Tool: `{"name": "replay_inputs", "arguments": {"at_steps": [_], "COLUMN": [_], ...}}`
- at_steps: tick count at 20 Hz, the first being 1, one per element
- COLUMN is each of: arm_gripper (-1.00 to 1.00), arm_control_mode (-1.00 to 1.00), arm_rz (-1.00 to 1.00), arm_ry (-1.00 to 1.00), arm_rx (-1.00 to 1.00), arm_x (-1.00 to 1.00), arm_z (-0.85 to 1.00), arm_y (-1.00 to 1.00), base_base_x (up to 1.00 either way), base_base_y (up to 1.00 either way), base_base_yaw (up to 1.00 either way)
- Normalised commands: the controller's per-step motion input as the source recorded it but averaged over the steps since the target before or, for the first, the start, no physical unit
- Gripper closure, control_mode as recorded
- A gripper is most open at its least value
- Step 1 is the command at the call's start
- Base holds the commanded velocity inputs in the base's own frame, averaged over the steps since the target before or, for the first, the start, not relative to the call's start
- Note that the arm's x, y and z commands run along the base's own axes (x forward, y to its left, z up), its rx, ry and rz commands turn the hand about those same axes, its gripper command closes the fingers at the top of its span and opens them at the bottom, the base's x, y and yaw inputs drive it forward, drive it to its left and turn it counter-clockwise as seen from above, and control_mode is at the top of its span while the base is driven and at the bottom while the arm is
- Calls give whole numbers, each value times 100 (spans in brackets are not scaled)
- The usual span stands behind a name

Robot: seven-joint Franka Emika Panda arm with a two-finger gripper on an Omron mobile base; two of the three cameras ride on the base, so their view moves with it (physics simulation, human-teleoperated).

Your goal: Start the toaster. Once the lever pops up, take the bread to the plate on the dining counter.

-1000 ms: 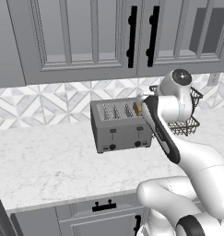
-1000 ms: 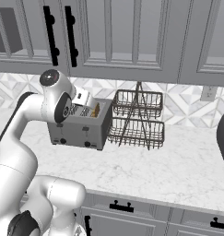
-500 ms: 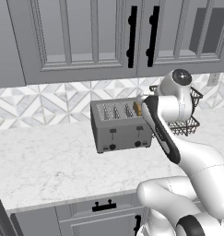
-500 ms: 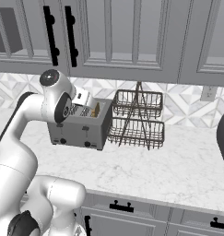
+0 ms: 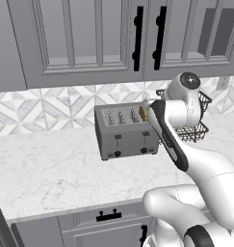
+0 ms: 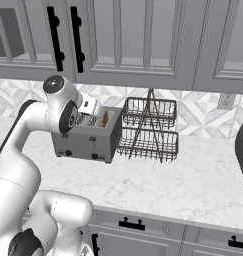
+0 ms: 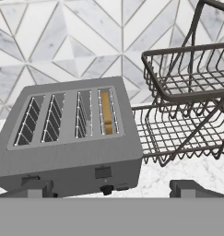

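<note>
Left base view takes in the grey upper cabinets point(image 5: 89, 38) and the marble-look counter point(image 5: 41, 169) first, then the white arm point(image 5: 195, 159) reaching across from the lower right toward the toaster point(image 5: 125, 132), which sits against the patterned backsplash with a two-tier wire rack point(image 6: 150, 130) just beside it. From the hand view the gripper point(image 7: 112, 188) hangs above and in front of the toaster, its two dark fingertips point(image 7: 37, 189) spread as wide as they go and holding nothing. The bread point(image 7: 106, 113) sits low in the slot nearest the rack, only its tan top edge showing (the other three slots look empty). On the toaster's front, the lever point(image 7: 103, 172) on the bread's side sits high on its track, so I'd judge the toaster not yet started and this is the approach to that first step. The next move, as I read it, calls for bringing a fingertip down onto that lever and pushing it to the bottom of its travel without snagging the rack's wires.
</note>
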Motion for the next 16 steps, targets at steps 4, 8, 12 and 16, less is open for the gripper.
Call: {"name": "replay_inputs", "arguments": {"at_steps": [4,8,12,16], "arm_gripper": [-100,-100,-100,-100], "arm_control_mode": [-100,-100,-100,-100], "arm_rz": [0,0,0,0], "arm_ry": [0,0,-1,-1], "arm_rx": [0,0,-1,-2], "arm_x": [0,-32,-39,-2], "arm_z": [0,-9,-28,-23], "arm_y": [0,3,12,11], "base_base_x": [0,0,0,0], "base_base_y": [0,0,0,0], "base_base_yaw": [0,0,0,0]}}
